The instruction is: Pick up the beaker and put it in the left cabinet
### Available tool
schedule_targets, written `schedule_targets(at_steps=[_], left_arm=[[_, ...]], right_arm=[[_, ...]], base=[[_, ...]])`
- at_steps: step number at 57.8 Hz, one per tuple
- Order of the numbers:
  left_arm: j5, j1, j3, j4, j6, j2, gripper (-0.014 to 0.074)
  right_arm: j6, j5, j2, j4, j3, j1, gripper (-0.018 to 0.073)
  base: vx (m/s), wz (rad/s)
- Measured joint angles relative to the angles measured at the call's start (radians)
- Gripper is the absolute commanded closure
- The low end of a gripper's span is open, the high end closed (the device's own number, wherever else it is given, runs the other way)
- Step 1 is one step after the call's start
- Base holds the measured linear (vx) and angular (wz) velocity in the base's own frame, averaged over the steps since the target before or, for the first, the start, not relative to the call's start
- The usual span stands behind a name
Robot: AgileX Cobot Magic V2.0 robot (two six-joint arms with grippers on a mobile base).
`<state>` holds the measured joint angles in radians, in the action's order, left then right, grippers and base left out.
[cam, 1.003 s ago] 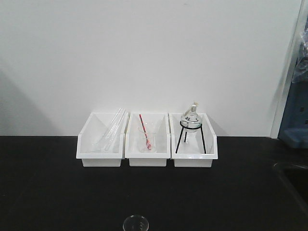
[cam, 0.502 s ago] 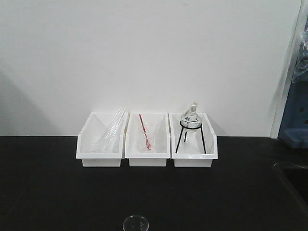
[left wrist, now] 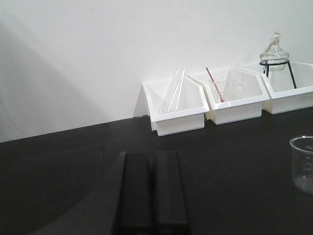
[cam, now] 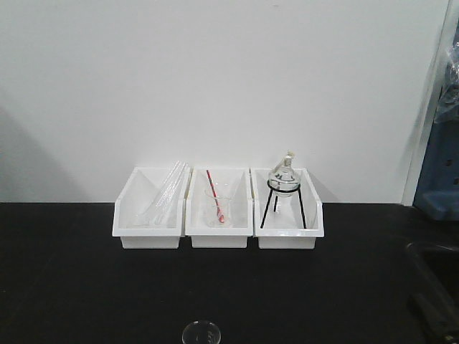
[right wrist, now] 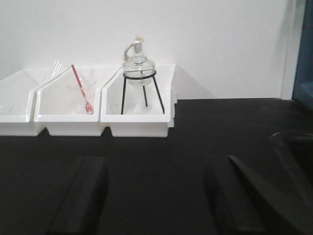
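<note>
Left wrist-mounted view: the left gripper (left wrist: 146, 196) has its black fingers pressed together, holding nothing, above the black benchtop (left wrist: 244, 147). The beaker (left wrist: 303, 164) stands upright on the benchtop at the picture's right edge, well in front of the white bins (left wrist: 178, 120). In the right wrist-mounted view the right gripper (right wrist: 156, 196) is spread wide, empty.
</note>
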<state>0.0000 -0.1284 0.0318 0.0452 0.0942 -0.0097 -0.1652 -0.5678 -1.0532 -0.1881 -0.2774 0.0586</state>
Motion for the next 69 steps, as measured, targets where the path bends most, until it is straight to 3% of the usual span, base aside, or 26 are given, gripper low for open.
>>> schedule_targets(at_steps=[3,15,24,35,45,52,69], left_arm=[[0.0,0.0,0.0,0.0,0.0,0.0,0.0595],[0.0,0.0,0.0,0.0,0.0,0.0,0.0595],[0.0,0.0,0.0,0.0,0.0,0.0,0.0595],[0.0,0.0,0.0,0.0,0.0,0.0,0.0595],[0.0,0.0,0.0,0.0,0.0,0.0,0.0595],[0.0,0.0,0.0,0.0,0.0,0.0,0.0595],[0.0,0.0,0.0,0.0,0.0,0.0,0.0595]], right_arm=[[-0.017,-0.049,-0.06,-0.055,0.0,0.0,0.0043],[-0.115,-0.332,-0.288,-0.475,-0.027,-0.002,0.0038],[-0.139,-0.419,-0.435,-0.608,-0.072,0.025,-0.0004],[-0.129,-0.406,-0.589,-0.606,-0.158,0.173,-0.0042],[-0.091,-0.359,-0.711,-0.478,-0.257,0.288,-0.0041],[-0.085,-0.346,-0.787,-0.412,-0.312,0.332,-0.0041],[-0.081,-0.338,-0.95,-0.397,-0.446,0.395,-0.0041]], base=[[0.0,0.0],[0.0,-0.01],[0.0,0.0],[0.0,0.0],[0.0,0.0],[0.0,0.0],[0.0,0.0]])
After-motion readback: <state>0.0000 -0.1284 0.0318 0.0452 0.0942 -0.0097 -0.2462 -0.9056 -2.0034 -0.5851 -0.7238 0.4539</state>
